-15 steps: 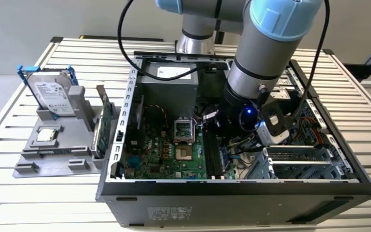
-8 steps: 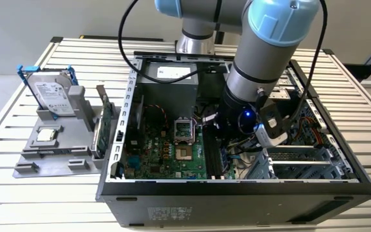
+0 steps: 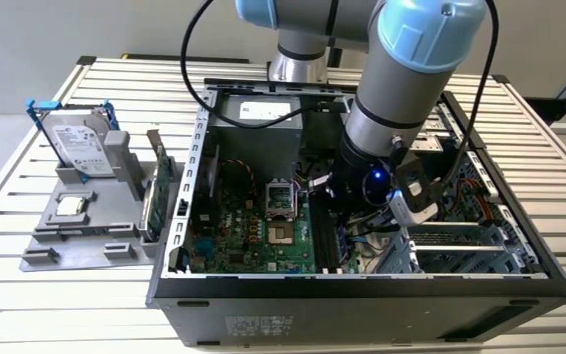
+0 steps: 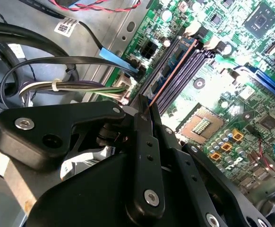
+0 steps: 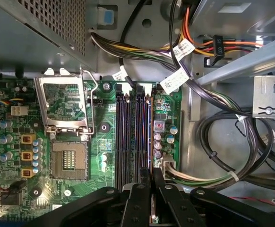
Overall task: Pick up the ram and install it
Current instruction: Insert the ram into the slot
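second wrist view: gripper [image 4: 146, 109] clamps ram [image 4: 171, 71] in slot.

Black gripper [image 4: 144, 111] jaws pinching the ram [image 4: 171, 71] edge-on, seated along purple memory slots [image 4: 187, 71], green motherboard [image 4: 241, 94]

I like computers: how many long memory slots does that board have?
4 slots, side by side next to the processor socket: nearest, second, third, and farthest, where the tool holds the ram.

green motherboard [image 5: 104, 137], blue-edged ram [image 4: 173, 71], black gripper [image 4: 144, 111].
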### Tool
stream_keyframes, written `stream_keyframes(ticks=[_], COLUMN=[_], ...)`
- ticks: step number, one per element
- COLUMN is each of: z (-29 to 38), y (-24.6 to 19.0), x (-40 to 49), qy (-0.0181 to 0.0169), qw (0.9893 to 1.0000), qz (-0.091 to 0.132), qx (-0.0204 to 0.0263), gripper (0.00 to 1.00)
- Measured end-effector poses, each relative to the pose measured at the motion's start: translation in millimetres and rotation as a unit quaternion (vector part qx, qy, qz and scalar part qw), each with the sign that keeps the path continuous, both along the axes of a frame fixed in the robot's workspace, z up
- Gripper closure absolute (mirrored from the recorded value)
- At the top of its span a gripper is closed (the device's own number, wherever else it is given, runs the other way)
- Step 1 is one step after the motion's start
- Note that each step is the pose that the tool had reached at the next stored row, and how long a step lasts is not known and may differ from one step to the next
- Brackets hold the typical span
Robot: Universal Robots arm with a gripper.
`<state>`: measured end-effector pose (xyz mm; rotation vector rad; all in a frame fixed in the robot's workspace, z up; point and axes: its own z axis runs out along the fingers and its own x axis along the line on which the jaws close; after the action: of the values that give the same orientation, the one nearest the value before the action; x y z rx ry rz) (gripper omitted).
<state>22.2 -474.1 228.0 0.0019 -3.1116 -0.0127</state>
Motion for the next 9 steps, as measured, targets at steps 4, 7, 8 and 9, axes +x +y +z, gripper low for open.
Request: stream_keyframes(ticks=[4,7,8,9], z=[-1.3,-2.0,-2.2,-2.3], y=[0.0,0.0,0.0,0.0], x=[0.0,0.0,-0.1,-0.2], qy=[0.0,0.0,0.0,0.0], qw=[1.0,1.0,1.0,1.0], qz=[0.0,0.0,0.0,0.0], qx=[-0.0002,-0.0001,0.0,-0.0001], gripper=[1.0,1.0,1.0,1.0])
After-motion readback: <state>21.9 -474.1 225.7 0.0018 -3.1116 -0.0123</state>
